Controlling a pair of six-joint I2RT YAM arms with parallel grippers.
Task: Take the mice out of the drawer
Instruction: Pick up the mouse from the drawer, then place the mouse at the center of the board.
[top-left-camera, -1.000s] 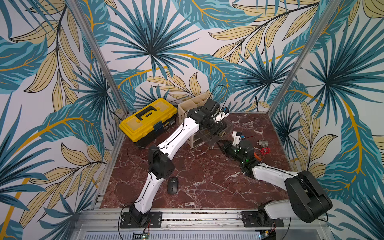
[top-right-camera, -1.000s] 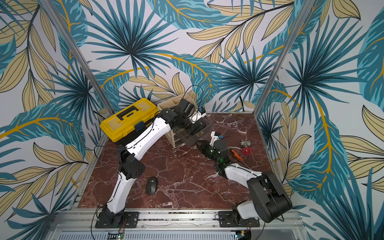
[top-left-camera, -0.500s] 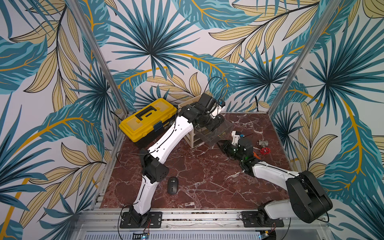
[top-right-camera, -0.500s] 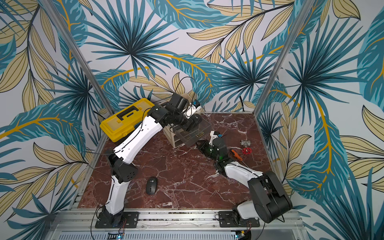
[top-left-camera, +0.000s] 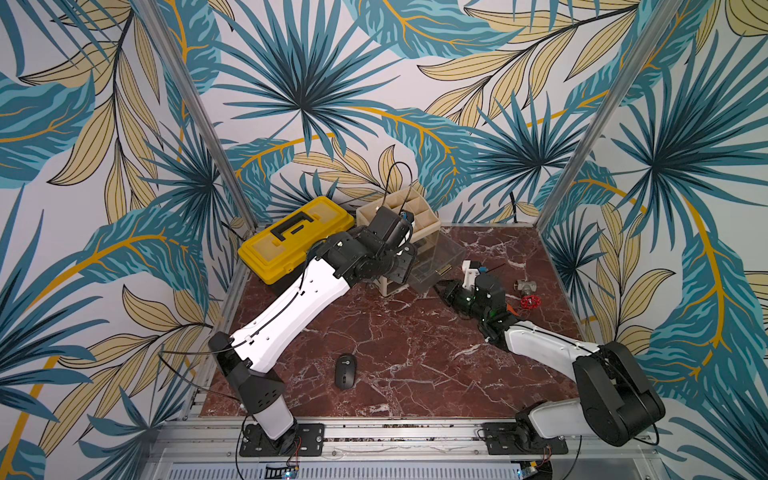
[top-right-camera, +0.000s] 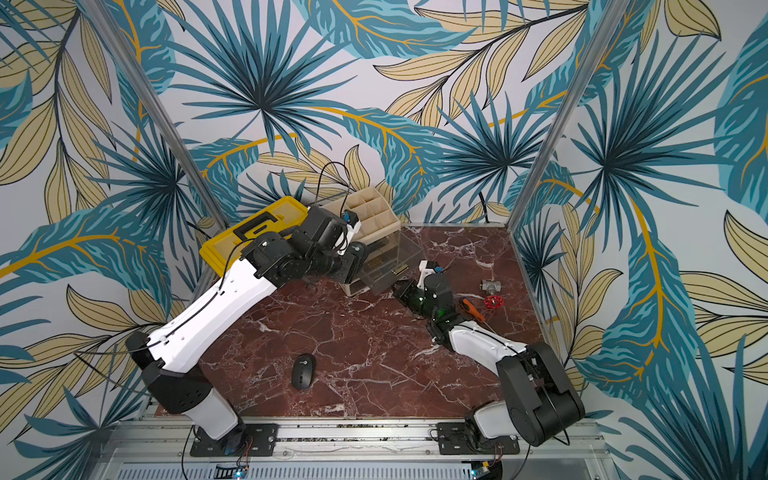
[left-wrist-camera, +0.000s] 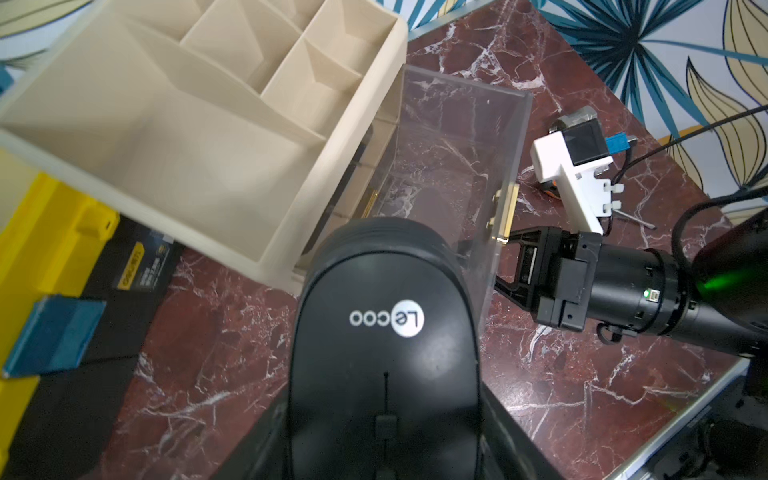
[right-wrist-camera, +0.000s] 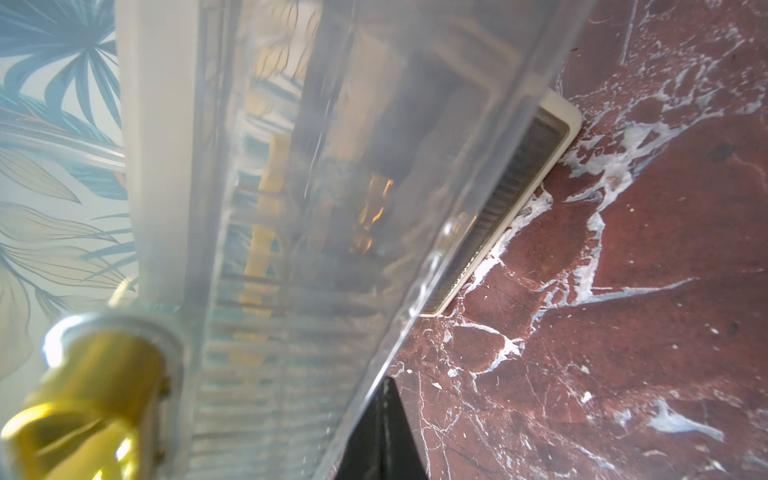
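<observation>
A mouse (left-wrist-camera: 384, 299) is clamped in the left gripper's (left-wrist-camera: 384, 409) half-open jaws, the right gripper's (left-wrist-camera: 503, 259) shut at the drawer handle (left-wrist-camera: 508, 214). It could be dropped if bumped.

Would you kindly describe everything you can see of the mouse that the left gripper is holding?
The mouse is a dark, matte oval shell, plastic by its look, with a white Lecoo logo, a centre seam and a scroll wheel. The left gripper clamps its sides between dark fingers, above the marble table, just in front of the pulled-out clear drawer. The arm partly hides it in both top views.
</observation>
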